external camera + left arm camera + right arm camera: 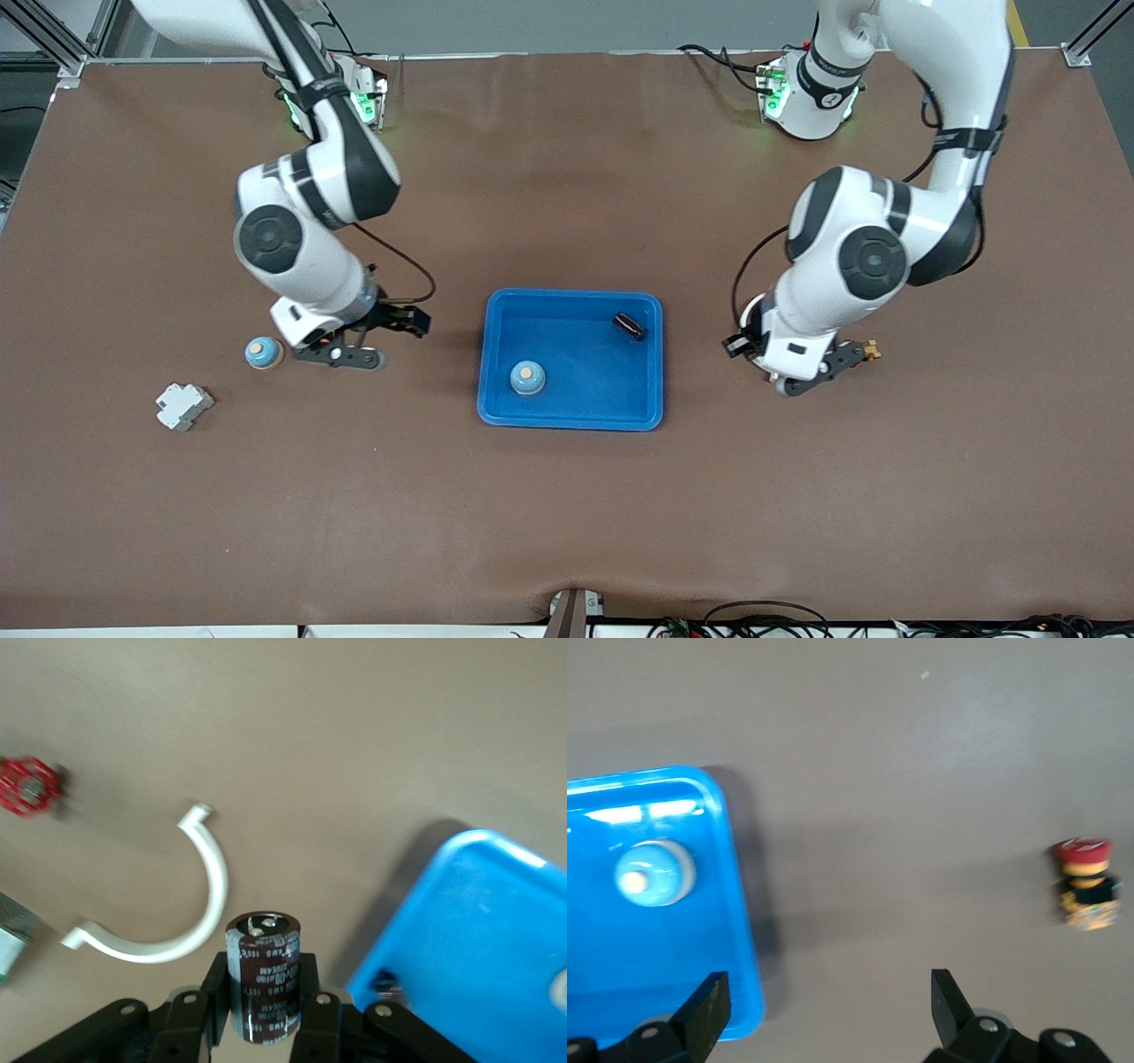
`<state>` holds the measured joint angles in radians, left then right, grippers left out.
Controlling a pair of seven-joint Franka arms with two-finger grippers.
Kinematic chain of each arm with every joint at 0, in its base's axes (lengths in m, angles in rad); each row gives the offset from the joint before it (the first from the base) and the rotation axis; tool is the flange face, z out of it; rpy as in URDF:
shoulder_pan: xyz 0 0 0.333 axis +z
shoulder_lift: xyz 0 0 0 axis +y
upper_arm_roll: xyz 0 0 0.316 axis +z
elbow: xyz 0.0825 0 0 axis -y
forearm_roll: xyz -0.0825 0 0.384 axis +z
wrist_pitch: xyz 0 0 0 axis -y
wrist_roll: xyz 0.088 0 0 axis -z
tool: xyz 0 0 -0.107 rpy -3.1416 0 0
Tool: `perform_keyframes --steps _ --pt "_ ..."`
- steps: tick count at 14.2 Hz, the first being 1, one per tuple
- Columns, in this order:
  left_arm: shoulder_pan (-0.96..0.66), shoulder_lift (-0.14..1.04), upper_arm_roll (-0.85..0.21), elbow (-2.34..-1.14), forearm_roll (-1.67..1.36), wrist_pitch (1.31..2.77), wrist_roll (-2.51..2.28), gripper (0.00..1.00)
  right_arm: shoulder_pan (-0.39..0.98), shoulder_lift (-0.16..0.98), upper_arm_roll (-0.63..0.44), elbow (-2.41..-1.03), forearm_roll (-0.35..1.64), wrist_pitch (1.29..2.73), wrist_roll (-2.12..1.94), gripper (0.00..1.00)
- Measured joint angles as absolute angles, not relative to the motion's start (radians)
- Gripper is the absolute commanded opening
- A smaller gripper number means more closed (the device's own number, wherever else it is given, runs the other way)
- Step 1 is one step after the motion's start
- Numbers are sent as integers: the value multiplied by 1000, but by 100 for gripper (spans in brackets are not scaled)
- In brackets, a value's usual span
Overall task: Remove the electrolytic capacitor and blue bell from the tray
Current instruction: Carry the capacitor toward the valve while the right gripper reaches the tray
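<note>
Left wrist view — dark, silver-topped capacitor (262,979).

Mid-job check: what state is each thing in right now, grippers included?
left gripper: jaws shut on the capacitor, over the table
capacitor: held on its side
right gripper: jaws open, empty, over the table
tray: holds a bell and a dark part
bell: upright in the tray
dark part: lying in the tray
second bell: upright on the table, outside the tray
grey part: on the table
</note>
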<state>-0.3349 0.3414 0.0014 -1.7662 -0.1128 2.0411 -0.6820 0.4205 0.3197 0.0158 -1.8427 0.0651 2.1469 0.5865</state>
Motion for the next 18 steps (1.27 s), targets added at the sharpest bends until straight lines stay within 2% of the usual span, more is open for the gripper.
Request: perform_keyframes --steps 6,9,12,18 --pt "-182 312 3 -1874 -80 2074 -395 0 557 482 14 -1686 62 2178 857 100" --pt "-114 358 4 -1887 -38 2149 -323 0 592 596 12 -1567 42 2181 954 100" --pt "-96 428 2 -1889 -20 2213 -305 6 606 695 8 -1466 26 2182 1006 100" --pt "-129 519 -4 -1889 -11 2281 -317 6 615 811 7 -1417 12 2299 1042 100"
